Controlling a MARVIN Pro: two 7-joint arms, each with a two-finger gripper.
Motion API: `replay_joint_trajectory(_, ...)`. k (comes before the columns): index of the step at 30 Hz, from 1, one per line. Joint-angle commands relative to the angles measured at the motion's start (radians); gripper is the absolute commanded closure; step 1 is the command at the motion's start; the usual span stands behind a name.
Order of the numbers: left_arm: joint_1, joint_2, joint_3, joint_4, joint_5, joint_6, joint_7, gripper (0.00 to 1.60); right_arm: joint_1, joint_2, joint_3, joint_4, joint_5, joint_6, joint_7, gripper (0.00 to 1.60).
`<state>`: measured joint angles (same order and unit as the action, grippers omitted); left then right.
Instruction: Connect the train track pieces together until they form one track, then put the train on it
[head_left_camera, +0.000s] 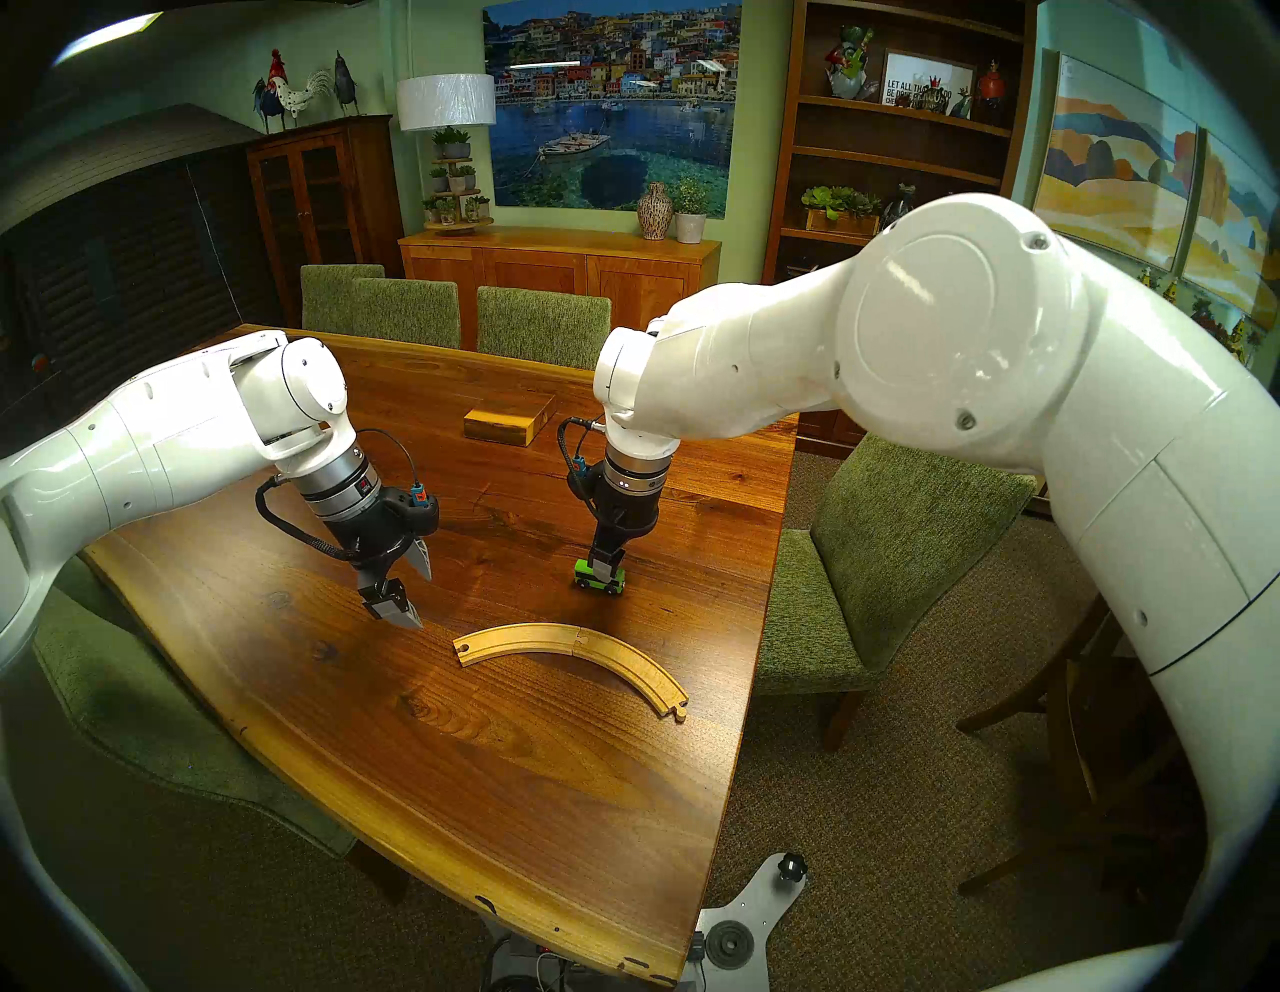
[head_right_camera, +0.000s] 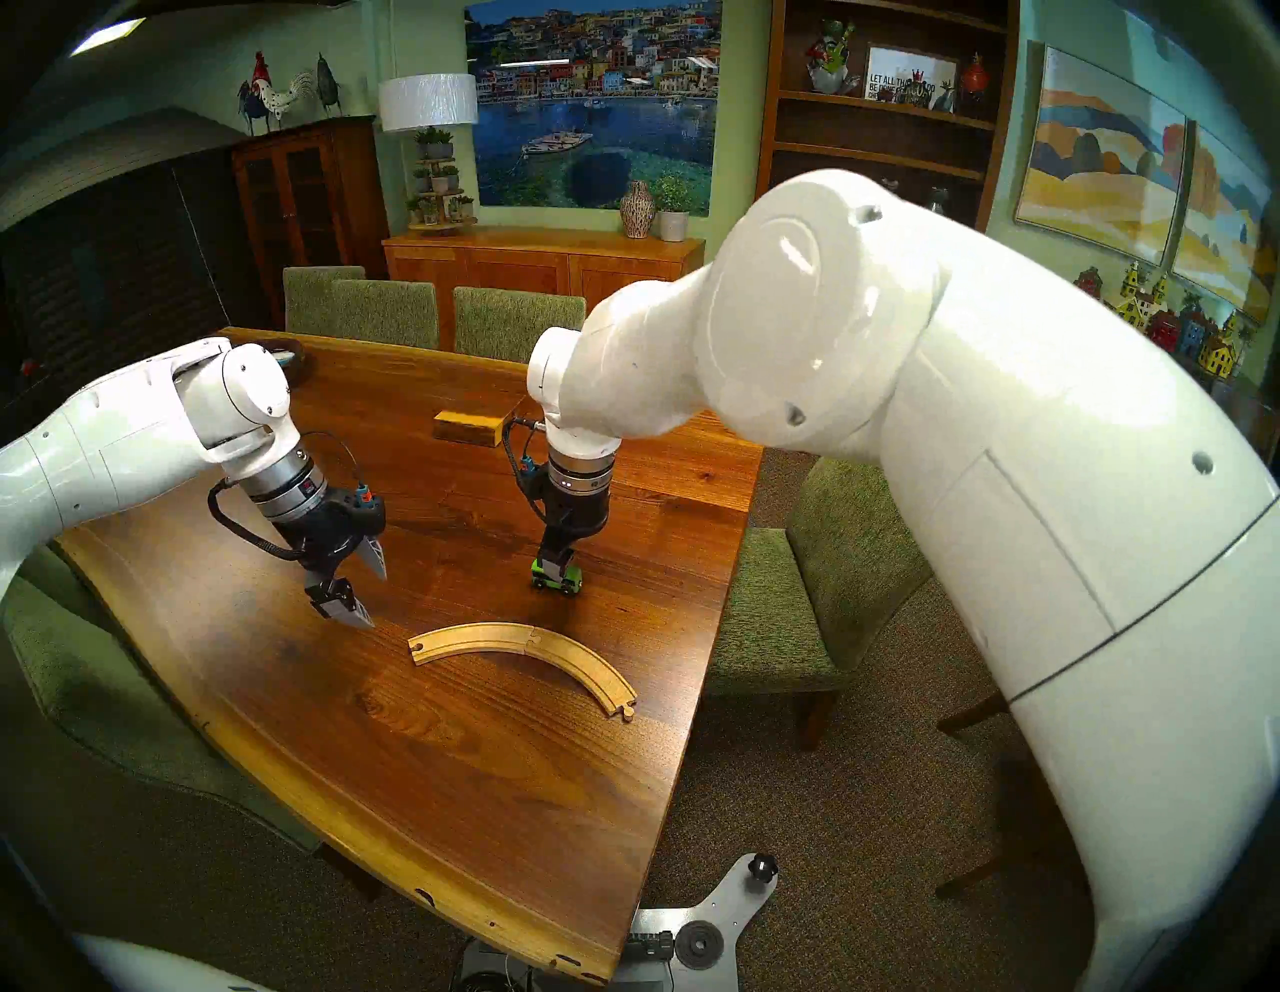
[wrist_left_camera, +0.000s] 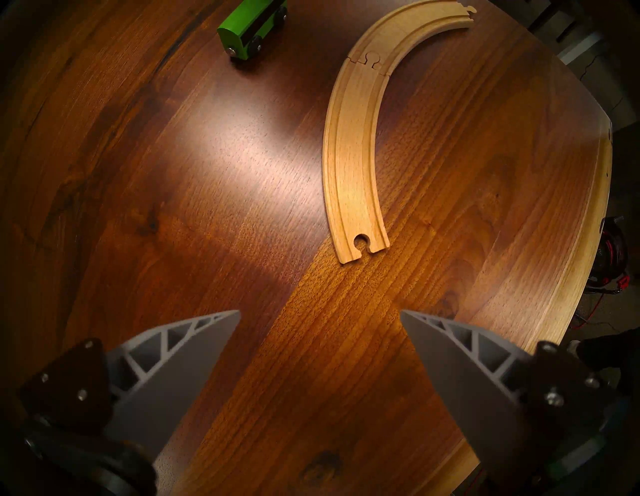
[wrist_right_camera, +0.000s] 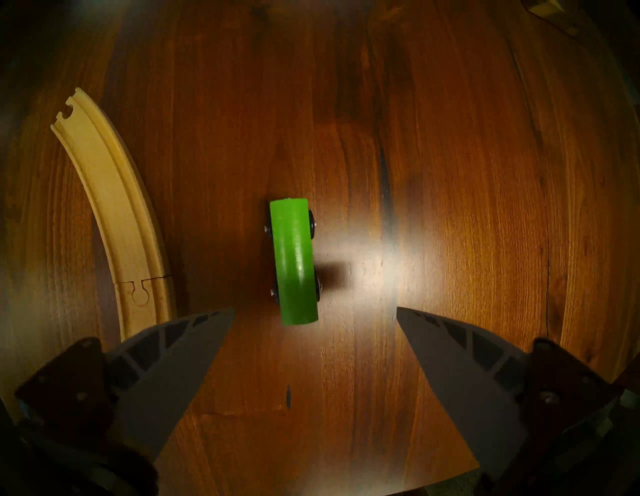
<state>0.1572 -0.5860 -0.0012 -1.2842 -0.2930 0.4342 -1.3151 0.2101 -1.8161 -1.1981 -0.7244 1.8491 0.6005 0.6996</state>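
Two train track pieces are joined peg-in-socket into one pale wooden track, a grooved arc lying flat on the table. The green train stands on the bare table just behind the arc, off the track. My right gripper points straight down over the train, open, its fingers wide on either side of the train's near end, not gripping it. My left gripper hangs open and empty, left of the track's socket end.
A yellow-brown wooden box lies further back on the table. Green chairs stand along the table's right and far sides. The table's right edge runs close to the track's peg end.
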Motion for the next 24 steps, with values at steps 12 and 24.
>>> replay_joint_trajectory(12, -0.037, -0.005, -0.025, 0.000, 0.000, -0.005, -0.004, 0.00, -0.111, -0.047, -0.045, 0.254, -0.054, -0.031, 0.126, 0.00)
replay_joint_trajectory(24, -0.036, -0.006, -0.024, 0.003, 0.000, -0.011, -0.005, 0.00, -0.187, -0.059, -0.078, 0.366, -0.076, -0.044, 0.196, 0.00)
